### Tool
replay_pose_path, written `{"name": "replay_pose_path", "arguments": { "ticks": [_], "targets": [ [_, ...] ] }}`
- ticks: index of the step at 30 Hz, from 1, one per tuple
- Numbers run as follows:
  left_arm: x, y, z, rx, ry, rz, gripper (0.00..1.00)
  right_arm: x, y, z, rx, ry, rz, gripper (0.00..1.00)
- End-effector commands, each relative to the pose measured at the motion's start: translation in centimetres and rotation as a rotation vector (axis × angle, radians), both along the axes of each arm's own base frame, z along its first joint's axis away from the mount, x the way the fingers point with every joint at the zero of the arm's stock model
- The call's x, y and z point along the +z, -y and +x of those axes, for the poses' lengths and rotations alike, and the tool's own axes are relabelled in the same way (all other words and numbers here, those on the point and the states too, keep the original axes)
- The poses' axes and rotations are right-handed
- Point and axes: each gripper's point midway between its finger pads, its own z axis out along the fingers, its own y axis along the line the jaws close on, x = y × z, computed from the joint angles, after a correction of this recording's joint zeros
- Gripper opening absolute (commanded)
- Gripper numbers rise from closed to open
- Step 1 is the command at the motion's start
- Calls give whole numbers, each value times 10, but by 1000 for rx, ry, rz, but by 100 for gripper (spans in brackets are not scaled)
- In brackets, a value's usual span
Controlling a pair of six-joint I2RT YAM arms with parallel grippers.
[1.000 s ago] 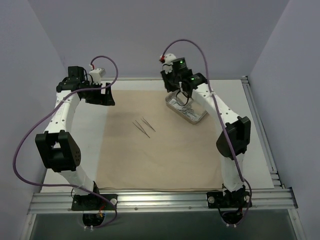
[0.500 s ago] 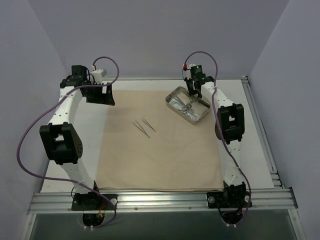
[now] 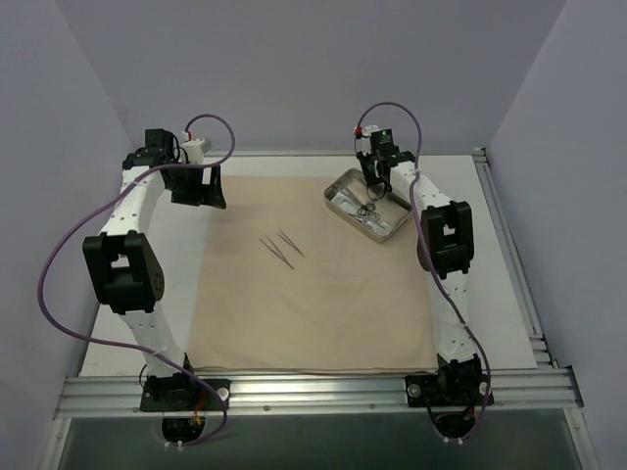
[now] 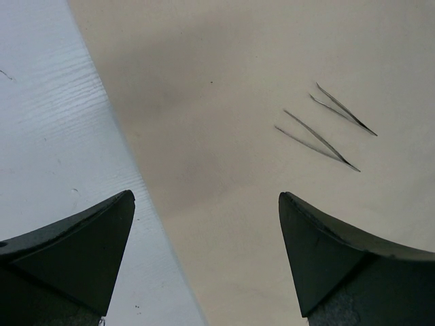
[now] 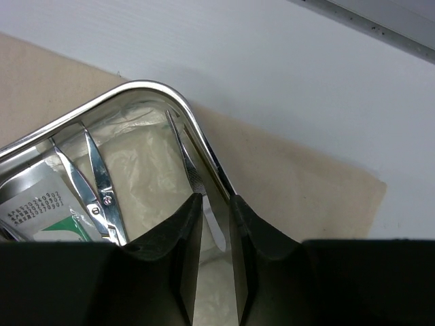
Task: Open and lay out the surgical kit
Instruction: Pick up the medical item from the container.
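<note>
Two arms: both reach to the far side of the white tabletop (image 3: 500,294), the left one at the far-left corner and the right one at the far right.
Cloth wrap (image 3: 323,294): tan, spread open and flat over most of the tabletop.
Steel tray (image 3: 338,208): sits on the far-right part of the cloth wrap, turned at an angle to its edges.
Laid-out tweezers (image 3: 277,252): two thin pairs lie side by side on the cloth wrap left of the tray, close together but not touching, well apart from both hands.
Left hand (image 4: 204,251): fingers spread wide with nothing between them. It hangs over the left edge of the cloth wrap, where tan meets white tabletop.
Right hand (image 5: 216,204): over the tray's far corner, fingers drawn almost together above the near end of a third pair of tweezers (image 5: 185,153).
Third pair of tweezers: runs along the inside of the tray's rim. Whether its tip rests on the tray cannot be told.
Tray contents: a scissor-like instrument (image 5: 102,190) with a pivot screw, a printed packet (image 5: 37,214) with green on it, and whitish crinkled material (image 5: 146,170) beneath them.
</note>
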Motion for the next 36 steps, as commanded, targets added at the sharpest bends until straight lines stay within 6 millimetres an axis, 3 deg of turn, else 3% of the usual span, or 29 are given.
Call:
{"name": "replay_pose_path", "arguments": {
  "ticks": [1,15,19,23,30,36],
  "targets": [
    [18,-1,9,-8,54,7,96,3,0,12,8,26,11,20],
    [16,0,9,-15,53,5,96,-24,2,14,-14,11,12,22],
    [15,0,10,-15,51,3,96,-39,1,10,-13,-17,19,22],
    [15,0,10,-18,52,4,96,-42,-5,6,3,-34,51,14],
    [15,1,9,-23,52,-2,96,-11,-7,2,17,7,70,7],
    [21,3,9,-31,69,-7,96,35,-10,-1,52,68,75,2]
  ]
}}
